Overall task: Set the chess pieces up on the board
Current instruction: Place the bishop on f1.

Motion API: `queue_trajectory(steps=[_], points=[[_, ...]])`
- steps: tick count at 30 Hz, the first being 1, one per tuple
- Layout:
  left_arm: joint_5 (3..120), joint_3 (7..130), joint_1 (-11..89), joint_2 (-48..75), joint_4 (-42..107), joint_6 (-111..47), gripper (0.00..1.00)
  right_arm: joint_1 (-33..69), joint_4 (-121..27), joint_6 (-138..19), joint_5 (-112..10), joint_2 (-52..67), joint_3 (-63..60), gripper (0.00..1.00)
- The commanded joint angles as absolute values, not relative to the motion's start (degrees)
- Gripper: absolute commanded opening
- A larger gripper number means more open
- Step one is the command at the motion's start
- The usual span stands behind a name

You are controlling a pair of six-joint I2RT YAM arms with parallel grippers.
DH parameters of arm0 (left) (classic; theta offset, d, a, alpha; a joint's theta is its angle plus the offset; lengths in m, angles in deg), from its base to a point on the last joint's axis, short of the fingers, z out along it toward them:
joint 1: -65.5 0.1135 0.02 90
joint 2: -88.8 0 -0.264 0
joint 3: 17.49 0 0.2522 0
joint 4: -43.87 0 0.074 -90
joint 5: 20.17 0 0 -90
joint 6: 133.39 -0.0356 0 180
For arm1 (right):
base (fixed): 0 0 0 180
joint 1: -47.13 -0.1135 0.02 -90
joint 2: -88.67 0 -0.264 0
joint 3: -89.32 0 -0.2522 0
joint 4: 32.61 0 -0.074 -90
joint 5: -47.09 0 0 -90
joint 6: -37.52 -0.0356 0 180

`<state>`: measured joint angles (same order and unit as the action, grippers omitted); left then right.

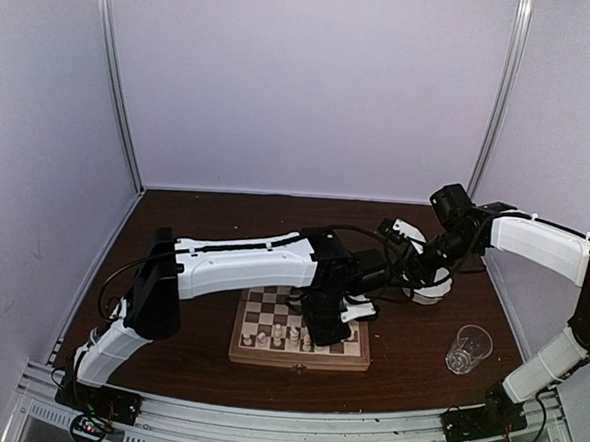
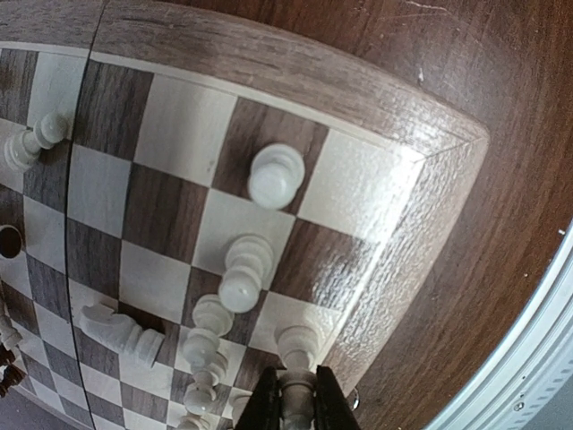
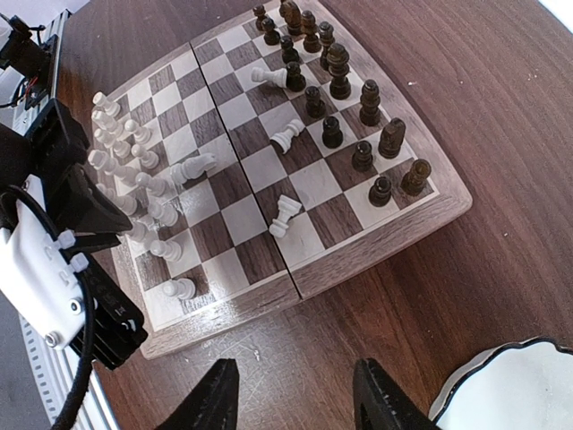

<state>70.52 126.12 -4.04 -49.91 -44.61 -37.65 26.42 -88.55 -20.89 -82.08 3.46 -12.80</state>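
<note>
Top view: the board [image 1: 267,357] lies on the dark wood-grain desk [image 1: 194,235] at 6 o'clock, largely masked by the left arm. A clear cup [image 1: 468,349] stands at 3 o'clock of it.

Left wrist view only: the left fingers [image 2: 265,408] are nearly closed, pinching a turned cream piece [image 2: 297,372] in the row beside the tan border.

Right wrist view only: glossy dark pieces [image 3: 340,76] stand upright at 1 o'clock, and tipped cream pieces [image 3: 285,215] lie mid-board. A white scalloped bowl [image 3: 515,385] sits at 5 o'clock. The right fingers [image 3: 213,399] are partly open and empty.
</note>
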Motion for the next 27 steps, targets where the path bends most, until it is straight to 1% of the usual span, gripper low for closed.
queue_trajectory(steps=[1, 9, 12, 18, 22, 25, 27], points=[[70.49, 125.47, -4.01, -50.1, -43.25, -36.83, 0.11, 26.82, -88.51, -20.49, -83.34, 3.09, -13.59, 0.46], [69.84, 125.75, -4.04, -48.87, -43.12, -35.99, 0.15, 26.82, -88.63, -20.49, -83.49, 3.21, -13.46, 0.46], [67.77, 126.95, -4.01, -46.98, -43.22, -35.43, 0.17, 26.82, -88.68, -20.49, -83.59, 3.37, -13.46, 0.46], [67.46, 129.39, -3.0, -40.6, -42.67, -33.94, 0.33, 26.83, -88.65, -20.49, -83.69, 3.39, -13.55, 0.46], [65.19, 122.86, -0.11, -35.0, -37.91, -32.41, 0.37, 26.87, -88.71, -20.49, -83.81, 3.33, -13.46, 0.46], [63.29, 118.16, 2.42, -32.21, -35.46, -31.2, 0.38, 26.91, -88.78, -20.42, -83.85, 3.5, -13.46, 0.46], [63.2, 113.37, 5.21, -29.88, -31.25, -30.2, 0.38, 26.91, -88.71, -20.31, -83.73, 3.58, -13.57, 0.46]])
